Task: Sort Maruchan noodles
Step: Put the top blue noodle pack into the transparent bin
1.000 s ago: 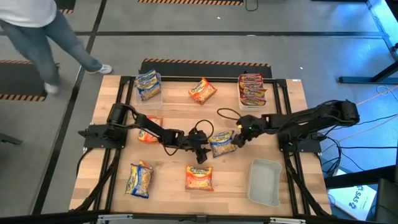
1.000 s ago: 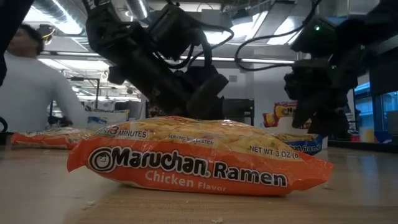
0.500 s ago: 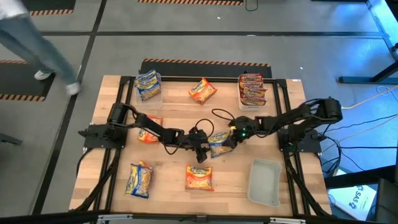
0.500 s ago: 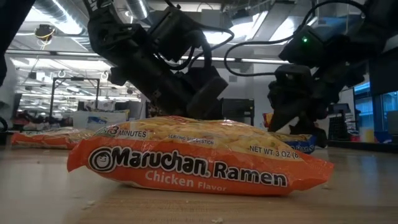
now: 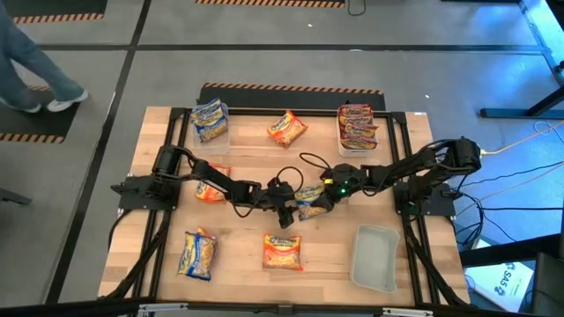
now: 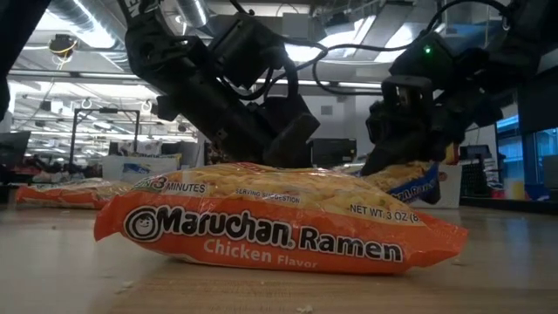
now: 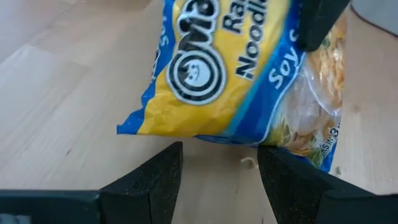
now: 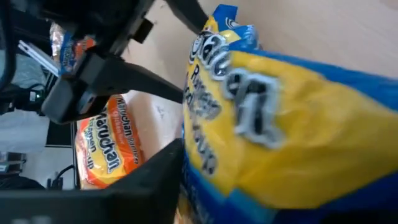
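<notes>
Both grippers meet at a blue-and-yellow packet mid-table.

The right gripper is clamped on that packet, one end raised off the wood; the left gripper sits just beside it, fingers spread and holding nothing; an orange packet lies nearer the front edge, another at the back; red packets fill the back-right tub; an empty tub stands front right.

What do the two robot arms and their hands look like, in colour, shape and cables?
Both arms are black and jointed, built of thick rounded segments. Loose black cables loop above the table's middle, near the left hand and the right hand. A small green light glows on the right arm's wrist. In the left wrist view, the fingers are flat, matte black, wedge-shaped blocks. No lettering is legible on either arm.
</notes>
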Motion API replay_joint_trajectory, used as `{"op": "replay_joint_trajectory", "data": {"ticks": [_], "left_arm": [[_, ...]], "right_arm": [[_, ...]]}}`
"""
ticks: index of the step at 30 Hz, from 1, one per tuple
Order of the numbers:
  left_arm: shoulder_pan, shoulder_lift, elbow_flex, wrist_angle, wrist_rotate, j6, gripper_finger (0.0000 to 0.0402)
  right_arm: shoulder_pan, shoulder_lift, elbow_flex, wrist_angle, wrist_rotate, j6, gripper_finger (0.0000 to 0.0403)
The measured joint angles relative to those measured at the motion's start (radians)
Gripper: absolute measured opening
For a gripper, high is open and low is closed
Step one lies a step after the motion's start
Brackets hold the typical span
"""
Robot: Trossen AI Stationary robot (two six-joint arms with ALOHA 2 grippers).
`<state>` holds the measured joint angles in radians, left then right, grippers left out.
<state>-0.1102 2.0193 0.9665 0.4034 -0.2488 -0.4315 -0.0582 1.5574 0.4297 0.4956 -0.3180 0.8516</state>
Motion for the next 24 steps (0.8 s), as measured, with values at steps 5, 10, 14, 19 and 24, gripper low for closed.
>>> {"op": "replay_joint_trajectory", "data": {"ticks": [5, 10, 14, 19, 24], "left_arm": [[0.002, 0.000, 0.000, -0.002, -0.001, 0.008, 0.0203], [-0.007, -0.034, 0.000, -0.052, 0.004, 0.024, 0.0203], [-0.018, -0.099, -0.001, -0.155, 0.004, 0.044, 0.0203], [-0.037, -0.191, -0.001, -0.239, -0.021, 0.098, 0.0203], [-0.043, -0.292, 0.000, -0.321, -0.014, 0.145, 0.0203]], "right_arm": [[0.000, 0.000, 0.000, 0.011, -0.001, -0.051, 0.0114], [0.000, -0.004, 0.000, 0.013, -0.005, -0.091, 0.0106], [0.000, -0.031, 0.001, -0.001, 0.000, -0.108, 0.0107], [0.000, -0.077, 0.002, -0.002, 0.016, -0.152, 0.0109], [0.015, -0.107, 0.002, 0.000, 0.087, -0.234, 0.0106]]}}
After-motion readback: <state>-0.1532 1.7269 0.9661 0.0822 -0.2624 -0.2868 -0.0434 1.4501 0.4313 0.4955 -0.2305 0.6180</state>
